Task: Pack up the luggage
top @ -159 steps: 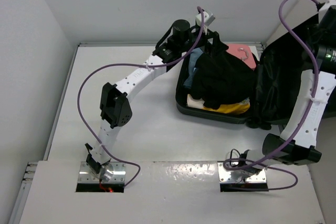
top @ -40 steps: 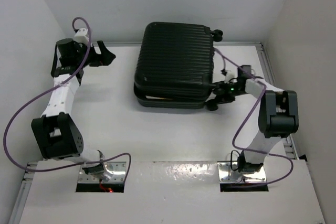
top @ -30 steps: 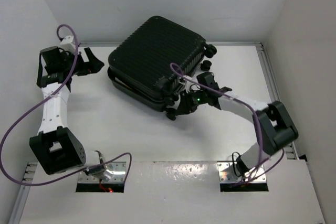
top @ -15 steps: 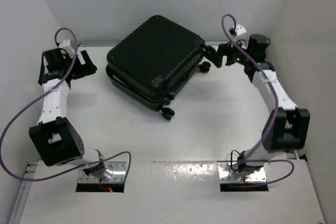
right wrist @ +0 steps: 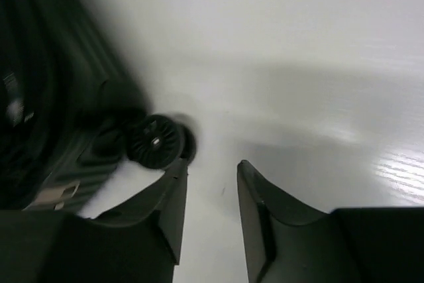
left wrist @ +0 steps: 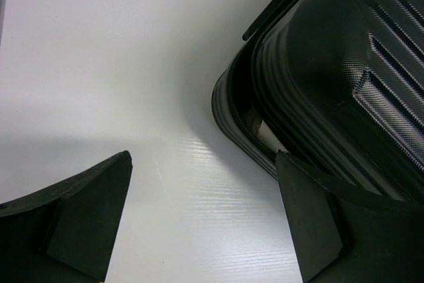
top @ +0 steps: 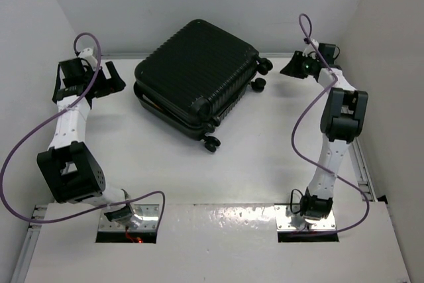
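Note:
The luggage [top: 195,77], a black ribbed hard-shell suitcase, lies shut and turned at an angle at the back of the table, its wheels [top: 264,66] pointing right. A pale strip shows in its seam [left wrist: 265,134]. My left gripper [top: 111,79] hovers just left of it, open and empty; in the left wrist view the left gripper [left wrist: 204,157] frames bare table beside the luggage [left wrist: 331,77]. My right gripper [top: 286,69] sits right of the wheels. In the right wrist view the right gripper [right wrist: 213,164] stands narrowly open, empty, one wheel [right wrist: 156,140] just past its left fingertip.
The white table [top: 265,150] is walled at the back and on both sides. A third wheel [top: 211,144] sticks out at the luggage's near corner. Purple cables [top: 301,117] loop off both arms. The arm bases [top: 126,220] stand at the near edge.
The luggage, open earlier, lies shut and has been turned. Since half a second ago the right gripper has drawn back to the right from the wheels and narrowed. The left arm, over the open luggage earlier, has drawn back to the left.

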